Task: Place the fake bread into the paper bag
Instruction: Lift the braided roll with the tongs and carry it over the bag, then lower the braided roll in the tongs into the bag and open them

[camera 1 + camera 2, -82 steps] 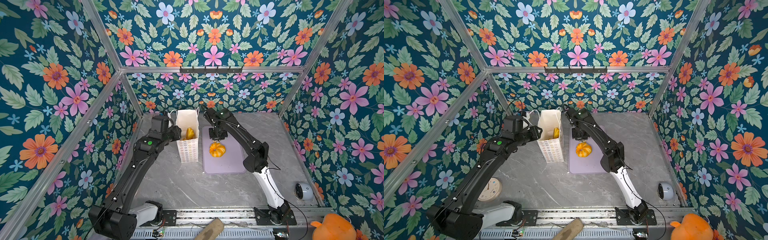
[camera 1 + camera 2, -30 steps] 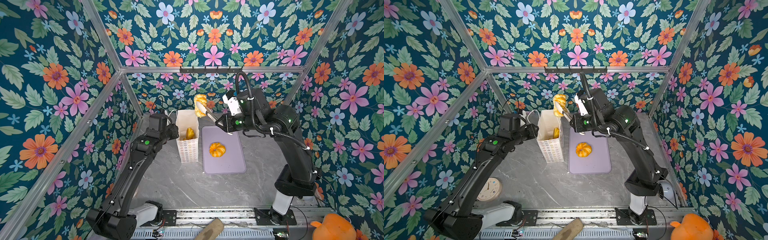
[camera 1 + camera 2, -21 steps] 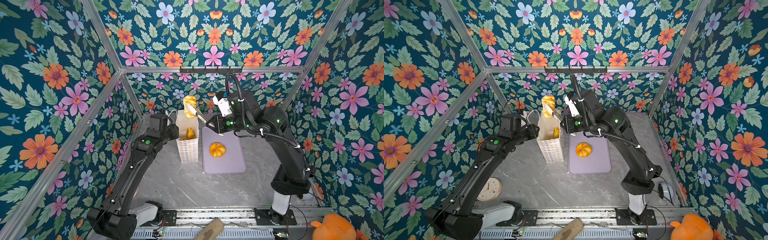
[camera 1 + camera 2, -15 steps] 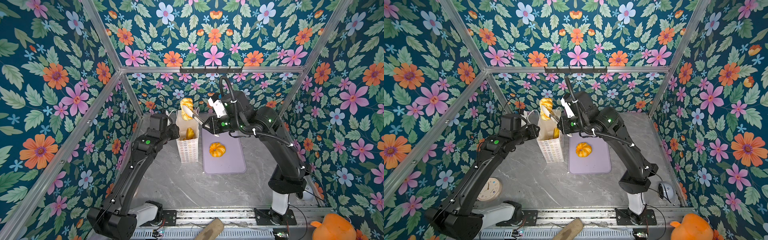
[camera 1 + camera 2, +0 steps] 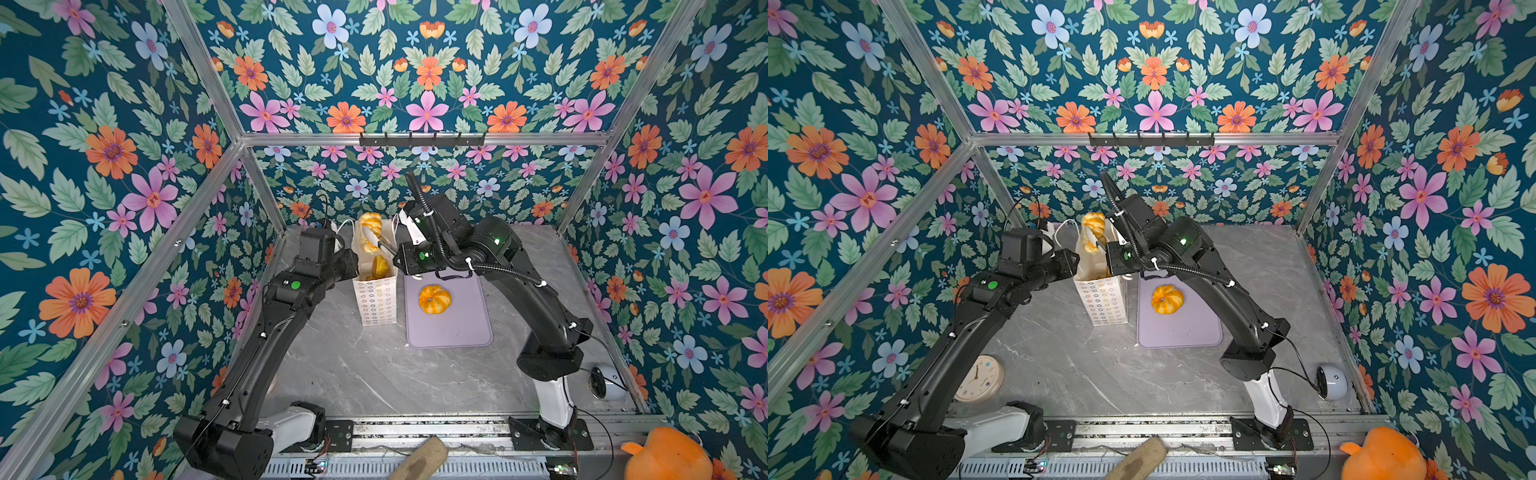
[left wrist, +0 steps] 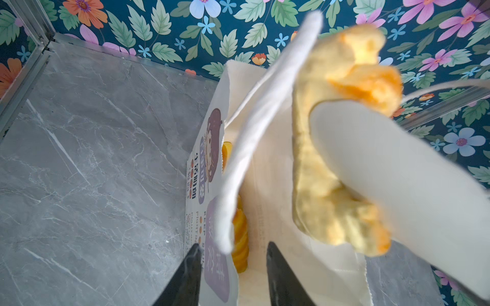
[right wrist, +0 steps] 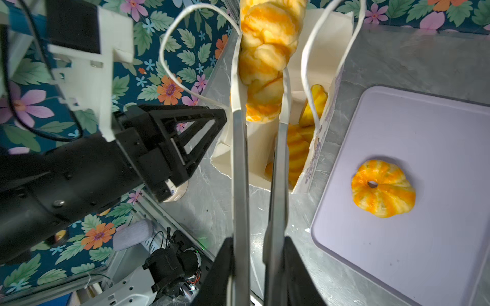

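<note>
Toward the back of the desk (image 5: 353, 374), beside the left arm: bag (image 5: 376, 303), upright, mouth open. Contents: several pastries (image 7: 297, 145), count not readable. Right claw (image 7: 261, 87): closed on tongs that grip the braid (image 7: 265, 39), which hangs on end over the mouth, between the cord handles (image 7: 169, 53), lower end about level with the rim. Left claw (image 6: 232, 245): jaws apart, astride the bag's side wall, one inside, one outside; whether they press the paper cannot be told. Mat (image 5: 453, 332), just beside the bag: one ring bun (image 5: 434, 298), not yet bagged. Status, judged: most pieces bagged; braid awaits release; ring bun is the last to fetch.
</note>
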You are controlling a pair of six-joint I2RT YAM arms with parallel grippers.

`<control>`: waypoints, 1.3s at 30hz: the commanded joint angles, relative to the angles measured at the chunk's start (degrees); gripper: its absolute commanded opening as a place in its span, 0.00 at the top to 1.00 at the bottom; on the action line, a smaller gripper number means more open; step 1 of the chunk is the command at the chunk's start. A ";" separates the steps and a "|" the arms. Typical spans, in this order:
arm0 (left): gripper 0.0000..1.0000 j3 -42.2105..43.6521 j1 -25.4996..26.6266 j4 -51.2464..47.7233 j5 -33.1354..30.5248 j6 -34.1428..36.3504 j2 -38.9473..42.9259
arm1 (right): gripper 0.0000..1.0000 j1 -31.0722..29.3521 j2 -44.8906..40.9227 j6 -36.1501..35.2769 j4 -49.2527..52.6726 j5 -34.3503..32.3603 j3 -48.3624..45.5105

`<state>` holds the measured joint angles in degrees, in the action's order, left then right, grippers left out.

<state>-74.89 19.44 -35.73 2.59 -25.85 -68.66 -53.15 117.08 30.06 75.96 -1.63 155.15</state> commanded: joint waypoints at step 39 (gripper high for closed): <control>0.59 2.12 -0.03 2.06 -0.79 -0.70 0.46 | 0.76 -0.42 8.63 0.62 -0.48 -3.34 0.63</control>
<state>-72.95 19.44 -34.70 1.76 -26.70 -68.12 -53.56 125.69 31.20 77.76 -4.67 155.35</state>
